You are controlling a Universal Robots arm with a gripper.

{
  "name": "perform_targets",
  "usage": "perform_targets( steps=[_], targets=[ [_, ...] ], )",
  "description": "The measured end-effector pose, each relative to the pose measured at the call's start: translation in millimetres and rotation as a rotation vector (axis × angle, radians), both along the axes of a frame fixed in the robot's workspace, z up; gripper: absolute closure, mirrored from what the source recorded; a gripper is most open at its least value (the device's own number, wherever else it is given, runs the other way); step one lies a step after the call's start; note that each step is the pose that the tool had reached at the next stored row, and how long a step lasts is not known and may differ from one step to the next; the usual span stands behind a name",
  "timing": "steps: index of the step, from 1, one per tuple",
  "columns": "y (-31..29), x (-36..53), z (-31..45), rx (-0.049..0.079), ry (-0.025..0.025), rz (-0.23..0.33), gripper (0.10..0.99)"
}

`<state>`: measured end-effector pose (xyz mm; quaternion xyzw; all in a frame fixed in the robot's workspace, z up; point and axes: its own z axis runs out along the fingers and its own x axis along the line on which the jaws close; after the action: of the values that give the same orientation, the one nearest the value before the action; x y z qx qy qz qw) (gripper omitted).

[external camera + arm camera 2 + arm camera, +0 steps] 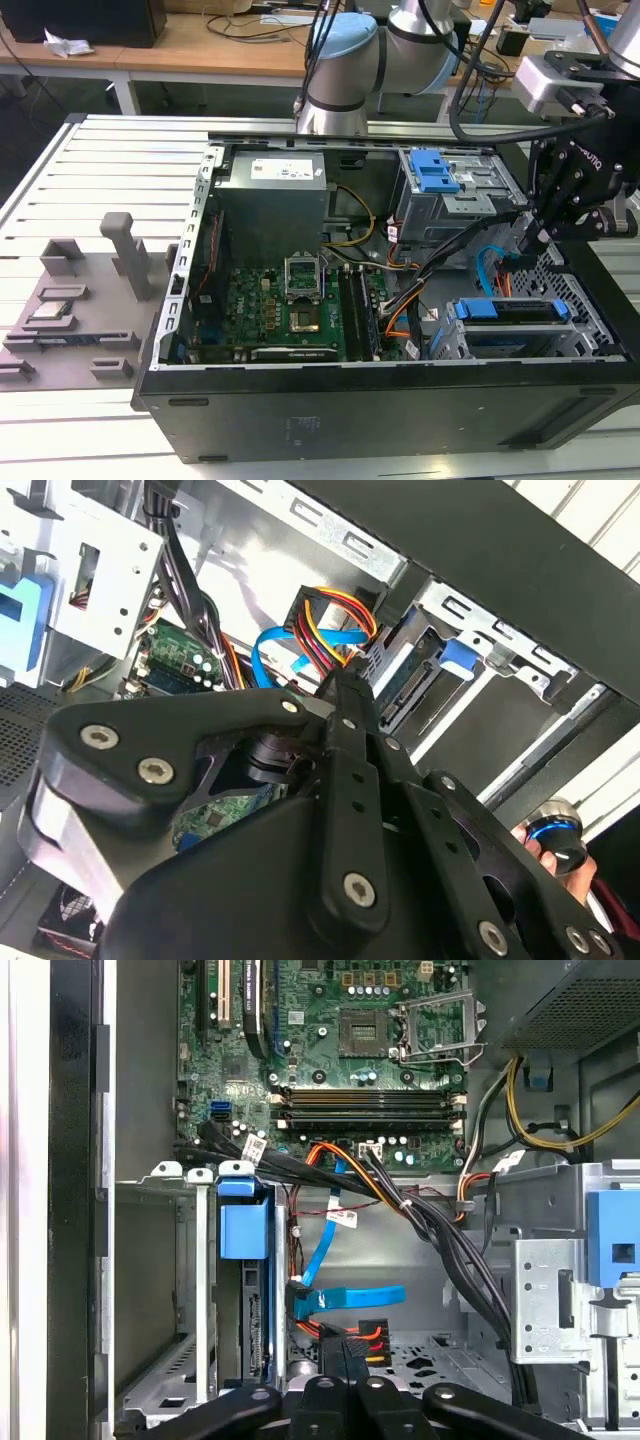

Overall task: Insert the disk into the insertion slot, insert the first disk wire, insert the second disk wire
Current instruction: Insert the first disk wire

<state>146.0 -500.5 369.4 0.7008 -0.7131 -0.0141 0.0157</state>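
The disk [243, 1230], in its blue carrier, sits in the insertion slot [165, 1360], the perforated silver cage at the case corner on the exterior view's right. Just beside it, in the open bay, my gripper [343, 1358] has its fingers pressed together, empty, beside the black plug end of the first disk wire [366, 1332]; orange and red strands fan out from the plug. The second disk wire [350, 1298] loops close by, between that plug and the motherboard [370, 1050]. I cannot tell whether either plug meets the disk.
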Motion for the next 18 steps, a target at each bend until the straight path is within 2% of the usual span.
perform_targets(
  steps=[2,5,7,12,18],
  targets=[
    [0.0,0.0,0.0,0.000,0.0000,0.000,0.914],
    [0.0,0.0,0.0,0.000,0.0000,0.000,0.725],
    [0.0,0.0,-2.2,-0.010,-0.0001,0.000,0.725],
    [0.0,0.0,-12.6,-0.018,0.0000,0.000,0.725],
    [-1.7,0.0,-15.4,-0.027,0.0000,0.000,0.725]
  ],
)
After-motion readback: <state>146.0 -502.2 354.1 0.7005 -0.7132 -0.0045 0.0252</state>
